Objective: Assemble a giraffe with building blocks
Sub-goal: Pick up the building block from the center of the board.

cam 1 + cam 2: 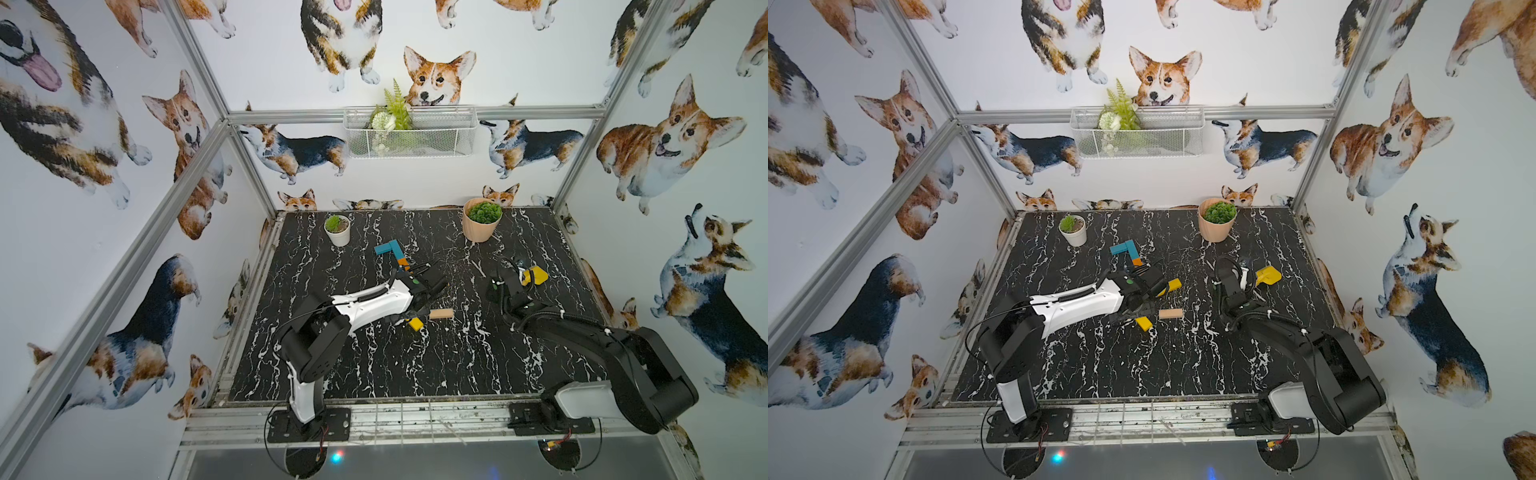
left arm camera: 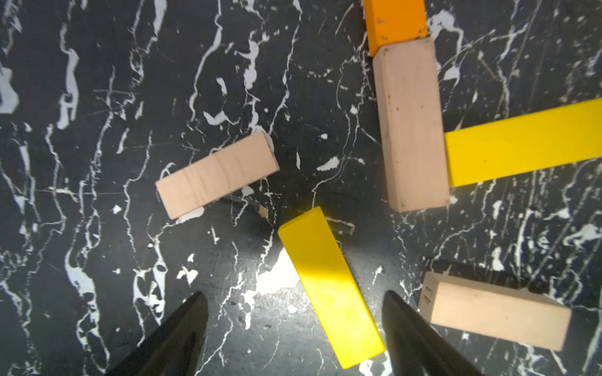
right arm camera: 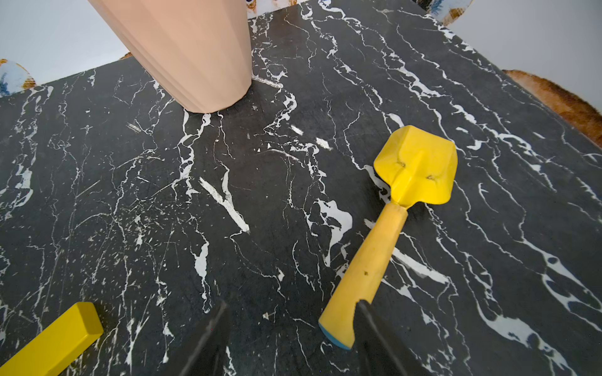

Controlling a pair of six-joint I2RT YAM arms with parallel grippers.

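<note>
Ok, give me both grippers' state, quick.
Left gripper: open, straddling the loose yellow block.
Right gripper: open, yellow shovel handle beside one finger, not clamped.

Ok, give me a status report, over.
Left gripper open over loose yellow block. Right gripper open, beside yellow toy shovel. Giraffe part built, two tan blocks loose. Nothing blocking.

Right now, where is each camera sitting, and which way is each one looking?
Top views: high behind the robot, looking down and forward over the black marble table; left arm and right arm show whole.
Left wrist: above the table, looking down at the loose yellow wooden block; the left gripper straddles it, open.
Right wrist: low, facing the ribbed peach plant pot and yellow toy shovel; the right gripper shows.
Shared: both top views show pot and shovel.
</note>
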